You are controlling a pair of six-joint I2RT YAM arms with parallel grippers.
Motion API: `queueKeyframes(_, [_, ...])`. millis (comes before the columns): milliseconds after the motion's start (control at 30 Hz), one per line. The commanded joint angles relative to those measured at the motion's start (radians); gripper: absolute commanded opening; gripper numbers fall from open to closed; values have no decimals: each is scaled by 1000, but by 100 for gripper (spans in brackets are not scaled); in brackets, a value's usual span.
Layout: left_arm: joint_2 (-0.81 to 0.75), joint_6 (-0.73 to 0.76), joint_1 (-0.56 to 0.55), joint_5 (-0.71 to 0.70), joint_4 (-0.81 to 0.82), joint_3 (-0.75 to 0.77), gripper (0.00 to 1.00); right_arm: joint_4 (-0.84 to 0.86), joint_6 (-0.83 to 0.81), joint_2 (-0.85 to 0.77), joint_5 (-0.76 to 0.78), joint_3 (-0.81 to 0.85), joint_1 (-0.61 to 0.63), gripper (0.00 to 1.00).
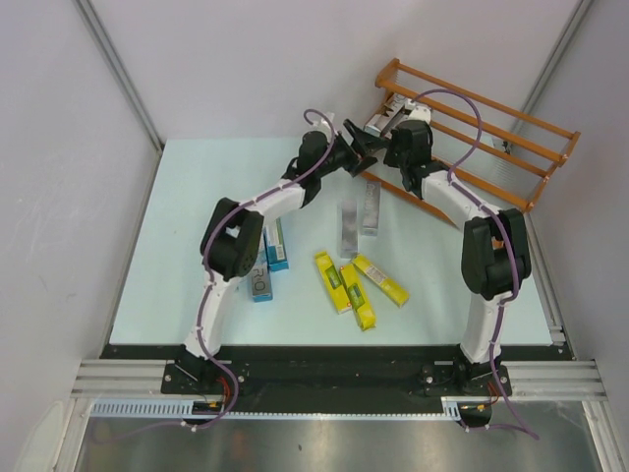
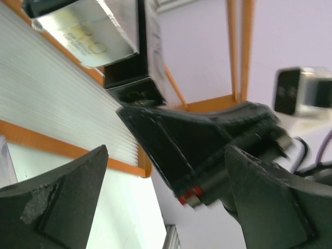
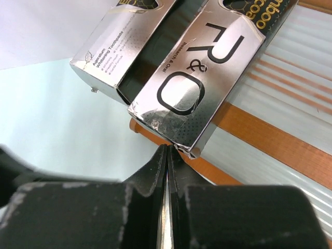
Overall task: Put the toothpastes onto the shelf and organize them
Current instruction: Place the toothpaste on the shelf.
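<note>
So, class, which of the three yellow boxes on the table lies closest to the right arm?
The rightmost yellow box; the middle one and the left one lie farther from the right arm.

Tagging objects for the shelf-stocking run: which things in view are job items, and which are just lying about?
Job items: orange-brown wooden rail shelf; silver-grey toothpaste cartons; blue cartons; three yellow green-striped cartons.
Not job items: pale blue table; grey metal base rail.

Two silver-grey cartons (image 3: pixel 202 78) lie side by side at the edge of the orange-brown shelf (image 3: pixel 270 141). On the counter (image 1: pixel 177 246) lie two silver cartons (image 1: pixel 371 205), three yellow cartons (image 1: pixel 358 295) and at least two blue cartons (image 1: pixel 278 246).
</note>
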Motion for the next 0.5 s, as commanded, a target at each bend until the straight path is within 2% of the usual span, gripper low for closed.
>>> queueKeyframes(0, [-164, 68, 2, 44, 103, -138, 100, 27, -22, -5, 11, 42, 17, 5])
queueKeyframes(133, [-282, 129, 9, 24, 137, -313, 100, 21, -26, -37, 13, 9, 38, 5])
queueKeyframes(267, [-423, 237, 17, -17, 80, -504, 100, 12, -19, -85, 22, -36, 73, 5])
queueKeyframes(467, [-640, 441, 18, -123, -148, -682, 100, -2, 15, -184, 50, -130, 139, 5])
